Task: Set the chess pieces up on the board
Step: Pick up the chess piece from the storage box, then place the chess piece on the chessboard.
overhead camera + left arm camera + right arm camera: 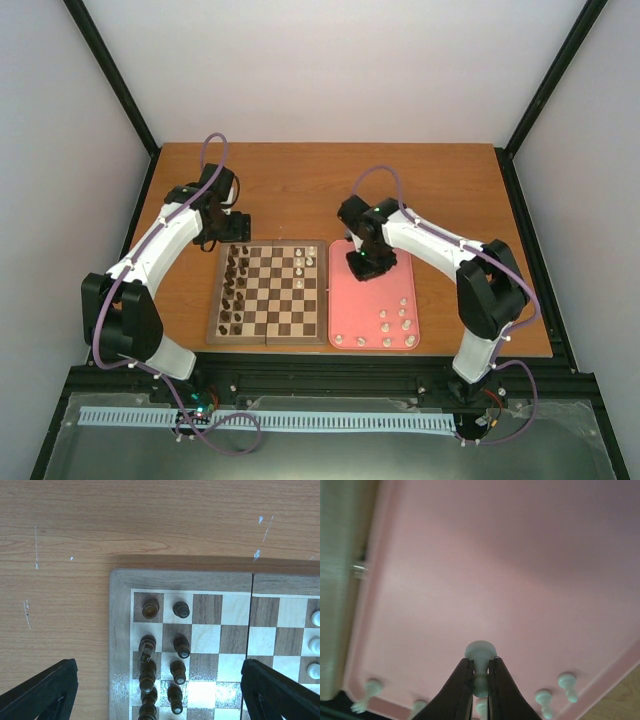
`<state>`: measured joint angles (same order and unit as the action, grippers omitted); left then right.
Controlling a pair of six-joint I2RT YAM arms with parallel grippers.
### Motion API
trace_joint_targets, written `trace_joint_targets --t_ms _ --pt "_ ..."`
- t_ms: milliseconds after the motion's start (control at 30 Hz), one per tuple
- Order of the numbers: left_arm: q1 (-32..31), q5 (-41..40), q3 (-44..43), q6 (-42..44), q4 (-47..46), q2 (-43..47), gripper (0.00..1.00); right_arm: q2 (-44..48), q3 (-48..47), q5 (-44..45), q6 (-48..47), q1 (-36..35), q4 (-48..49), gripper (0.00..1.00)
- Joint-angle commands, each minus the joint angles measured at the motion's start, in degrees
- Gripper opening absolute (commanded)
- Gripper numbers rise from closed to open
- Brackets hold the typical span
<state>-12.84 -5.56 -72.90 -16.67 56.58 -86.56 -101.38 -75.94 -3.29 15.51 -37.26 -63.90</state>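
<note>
Top cam: board (266, 244) lies flat on the counter (300, 180), centre-left, edges square to counter edge. Dark pieces (235, 285) fill its two left files. A few white pieces (302, 268) stand near its far-right corner. Pink tray (372, 300) sits just right of board, long axis near-to-far. More white pieces are on it, grouped at near-right end and along near rim. R gripper (358, 262) is over the tray's far-left part. L gripper (236, 228) is over bare counter just past board's far-left corner. Counter is orange-brown wood. Pale wall panels all round, black frame posts.

L wrist cam: L gripper (160, 665) jaws wide open, nothing between them, fingers (45, 695) at both bottom corners of frame. Board corner (120, 630) below, fold seam running across it. Dark pieces (180, 645) in two files, one looks tilted. White pieces (315, 644) at right frame edge. Counter (75, 540) shows wood grain w/ small white scuffs.

R wrist cam: R gripper (480, 664) jaws closed on a round-headed white piece (480, 651), pinched below the head. Long axis runs up-frame, in line w/ fingers, base past the tips, body mostly hidden. It's over the tray (495, 555); can't tell if it touches. Other white pieces near tray rim at frame bottom are blurred, orientation unclear.
</note>
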Motion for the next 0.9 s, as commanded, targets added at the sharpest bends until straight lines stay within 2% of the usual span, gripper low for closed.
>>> trace_joint_targets --t_ms 0,200,367,500,867 --pt "0.36 0.77 -1.27 0.33 -0.49 0.49 1.0 -1.12 -7.05 -0.17 0.29 -5.82 -4.3 0.03" --pt "0.44 1.22 -1.26 0.23 -0.68 0.21 1.0 -9.86 -20.59 -0.43 -0.59 -14.65 -6.74 0.03" --pt "0.42 1.36 -1.37 0.14 -0.62 0.32 1.0 -16.71 -29.26 -1.47 -2.06 -18.99 -7.82 0.03" --pt "0.45 1.01 -1.16 0.23 -0.54 0.64 1.0 -18.61 -30.05 -3.26 -3.11 -20.54 -7.41 0.03" --pt "0.42 1.09 -0.65 0.1 -1.02 0.69 1.0 -21.63 -28.77 -0.77 -6.05 -22.35 -3.75 0.03"
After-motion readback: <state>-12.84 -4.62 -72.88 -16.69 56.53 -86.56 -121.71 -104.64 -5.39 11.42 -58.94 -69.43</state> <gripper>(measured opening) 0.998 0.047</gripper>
